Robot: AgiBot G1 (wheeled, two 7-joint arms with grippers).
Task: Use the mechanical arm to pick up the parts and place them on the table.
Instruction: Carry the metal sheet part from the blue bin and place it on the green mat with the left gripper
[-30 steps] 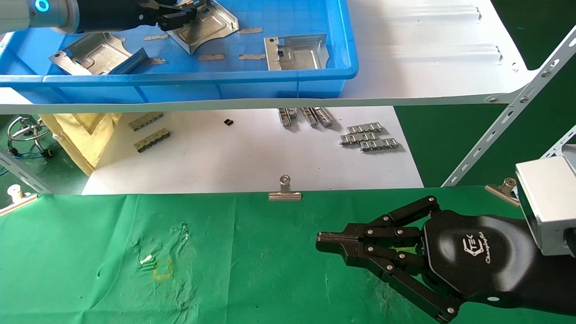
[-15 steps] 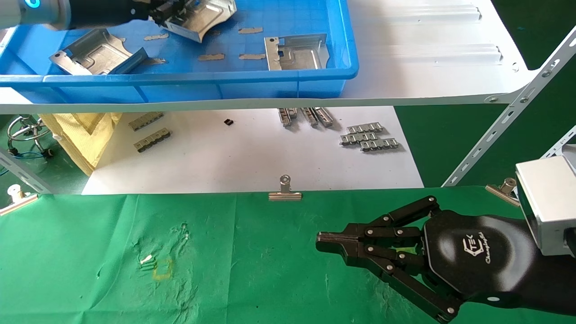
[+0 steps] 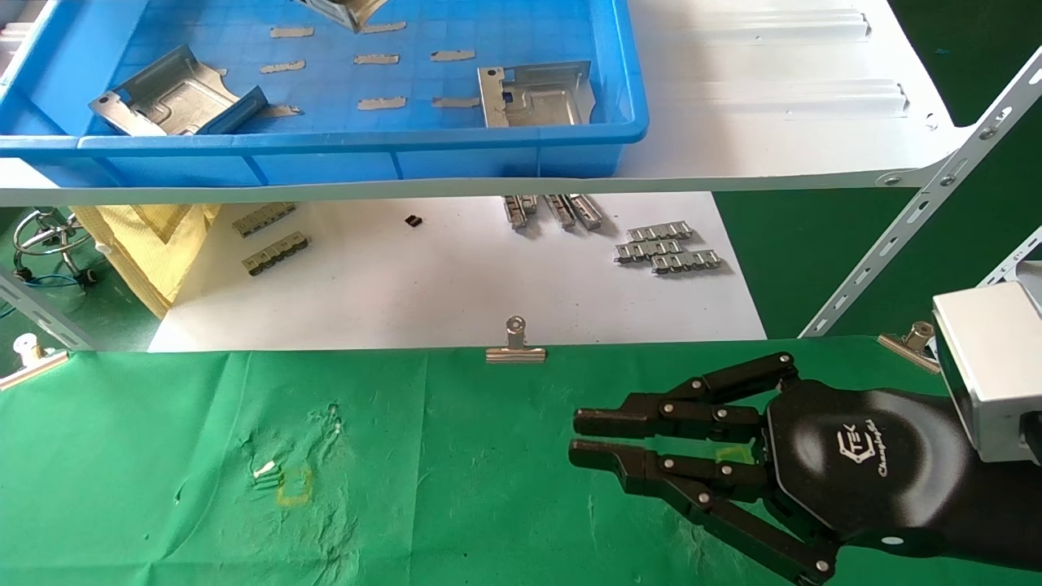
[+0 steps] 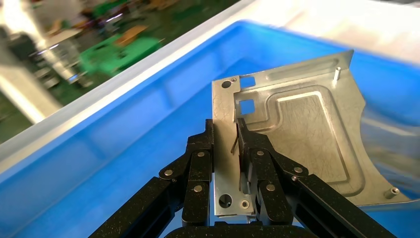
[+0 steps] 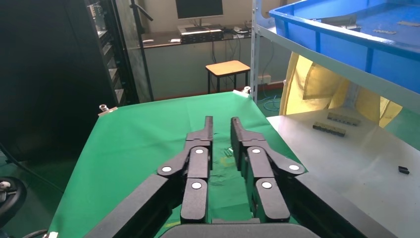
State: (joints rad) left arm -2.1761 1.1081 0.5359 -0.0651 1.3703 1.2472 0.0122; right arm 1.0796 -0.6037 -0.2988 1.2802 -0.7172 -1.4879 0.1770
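In the left wrist view my left gripper (image 4: 225,129) is shut on the bent edge flange of a silver stamped part (image 4: 302,134), held above the blue bin (image 4: 124,129). In the head view only the lower tip of that held part (image 3: 346,10) shows at the top edge; the left arm itself is out of view there. Two more parts lie in the bin, one at the left (image 3: 175,102) and one at the right (image 3: 533,96). My right gripper (image 3: 580,435) hovers well above the green table (image 3: 407,488), open by a narrow gap and holding nothing (image 5: 221,121).
The blue bin (image 3: 488,155) stands on a white shelf board (image 3: 773,98). Below lies a white sheet (image 3: 456,285) with ridged metal strips (image 3: 667,248). A binder clip (image 3: 515,346) pins the cloth's far edge. A slanted shelf brace (image 3: 920,220) crosses at the right.
My left gripper has lifted the part up out of the bin and left the head view's top edge. My right gripper's fingers have parted from shut to slightly open.
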